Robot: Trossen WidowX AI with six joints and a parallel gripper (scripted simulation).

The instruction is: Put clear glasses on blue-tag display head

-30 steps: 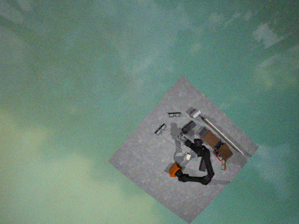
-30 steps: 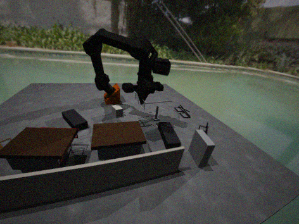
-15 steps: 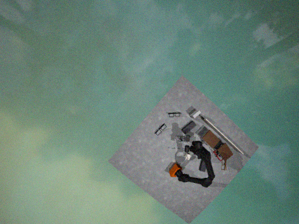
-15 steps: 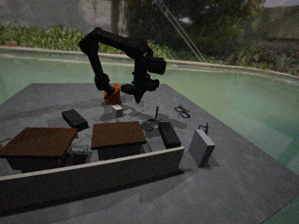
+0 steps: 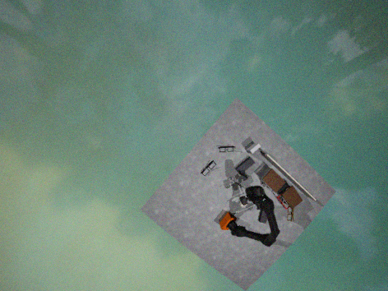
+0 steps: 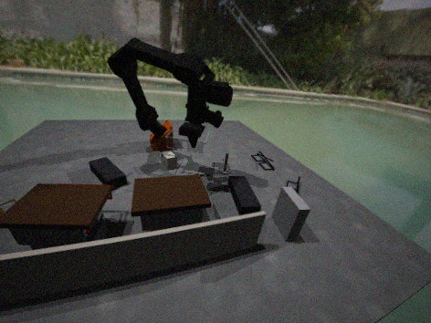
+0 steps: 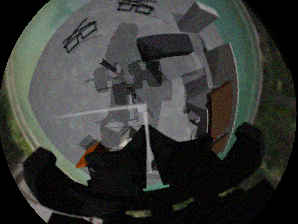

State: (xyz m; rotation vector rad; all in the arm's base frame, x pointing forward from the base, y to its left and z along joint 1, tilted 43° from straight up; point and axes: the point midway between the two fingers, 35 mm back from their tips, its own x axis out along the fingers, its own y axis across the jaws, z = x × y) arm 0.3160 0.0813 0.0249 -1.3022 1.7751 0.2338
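Note:
My gripper point(image 6: 194, 133) point(image 5: 243, 200) point(image 7: 145, 127) is shut on the clear glasses point(image 7: 145, 123), which show in the wrist view as thin pale lines running out from between the fingertips. In the exterior view the gripper hangs above the table, near the orange arm base point(image 6: 162, 135) point(image 5: 225, 221). Grey shadows lie on the table ahead of the gripper. I cannot make out the head with the blue tag.
Two dark-framed glasses point(image 5: 208, 167) point(image 5: 226, 148) point(image 6: 263, 161) lie on the table. Two brown-topped stands point(image 6: 169, 193) point(image 6: 55, 203), a long low wall point(image 6: 137, 253), a grey block point(image 6: 290, 213), dark boxes point(image 6: 108, 171) point(image 6: 243, 193) and a white cube point(image 6: 169, 160) stand around.

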